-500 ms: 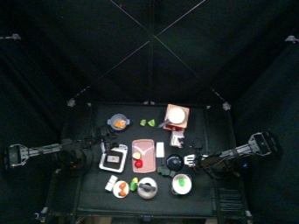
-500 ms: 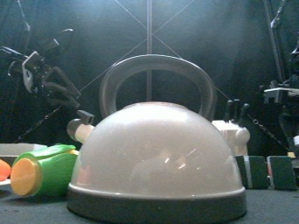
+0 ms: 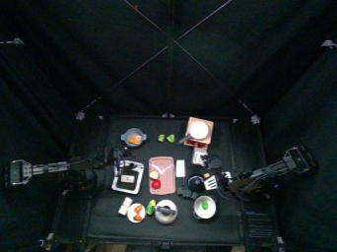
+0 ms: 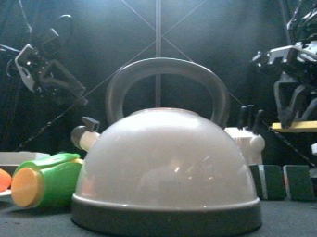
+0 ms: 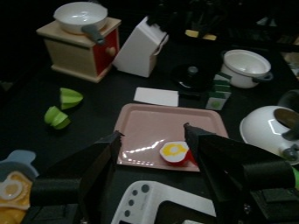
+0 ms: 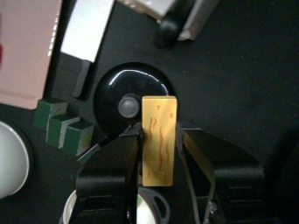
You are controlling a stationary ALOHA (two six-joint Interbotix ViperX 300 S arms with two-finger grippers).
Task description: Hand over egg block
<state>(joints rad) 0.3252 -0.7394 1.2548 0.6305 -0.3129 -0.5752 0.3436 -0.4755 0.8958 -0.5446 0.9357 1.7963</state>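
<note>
A halved red toy fruit, white and yellow inside, lies on a pink tray [image 5: 146,122] near the table's middle [image 3: 165,165]. My left gripper [image 5: 152,133] hangs open left of the tray, with the fruit beyond its jaws, untouched. It comes in from the left in the top view [image 3: 122,170]. My right gripper [image 6: 159,131] is shut on a flat tan block with red streaks [image 6: 159,144] and holds it in the air above a round black lid [image 6: 122,94]. The tan block also shows edge-on in the front view [image 4: 297,127].
A white kettle [image 4: 168,162] fills the front view, with a green toy [image 4: 44,180] beside it. Behind the tray stand a wood-and-red grinder [image 5: 79,39], a white knife block and a white pot [image 5: 247,63]. Lime slices [image 5: 61,109] lie beside the tray.
My right gripper has risen with the tan block, which now shows at the right of the front view. My left arm has shifted only slightly.
</note>
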